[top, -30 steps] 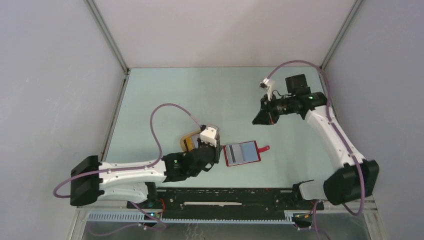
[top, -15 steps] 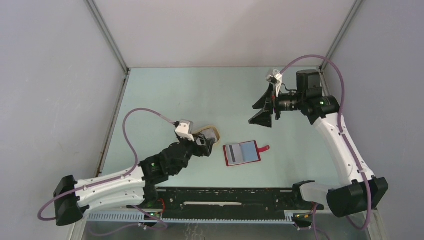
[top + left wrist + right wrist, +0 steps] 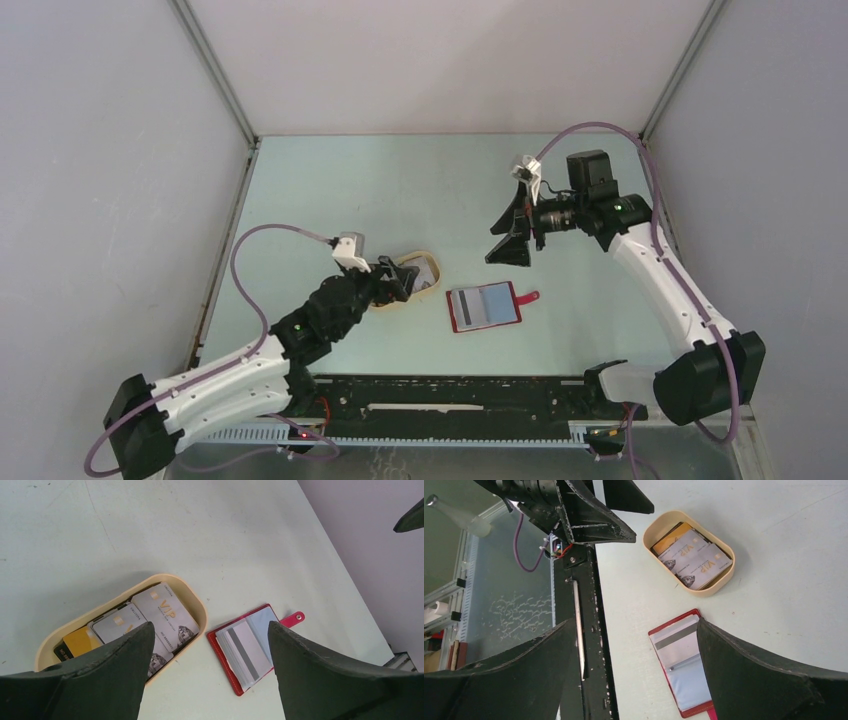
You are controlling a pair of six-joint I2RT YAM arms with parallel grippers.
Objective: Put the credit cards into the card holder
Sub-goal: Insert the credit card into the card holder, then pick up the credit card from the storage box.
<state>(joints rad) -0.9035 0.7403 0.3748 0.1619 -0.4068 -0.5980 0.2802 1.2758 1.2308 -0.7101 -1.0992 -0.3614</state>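
The red card holder (image 3: 484, 307) lies open on the table, a grey card with a dark stripe (image 3: 246, 652) on its left half and its snap tab (image 3: 295, 618) to the right. More credit cards, silvery (image 3: 165, 612) and one orange-gold (image 3: 77, 641), lie in the beige oval tray (image 3: 200, 611). My left gripper (image 3: 395, 283) hangs open over the tray's near side, left of the holder, holding nothing (image 3: 210, 627). My right gripper (image 3: 512, 232) hovers open above and behind the holder (image 3: 679, 665), also with nothing in it (image 3: 635, 622).
The tray (image 3: 432, 262) sits just left of the holder, a narrow gap between them. A black rail (image 3: 450, 395) runs along the near table edge. Grey walls enclose the table at left, back and right.
Both grippers have opened. The left arm has drawn back to the left, away from the card holder's edge, uncovering the tray. The right gripper shifted slightly and stays raised.
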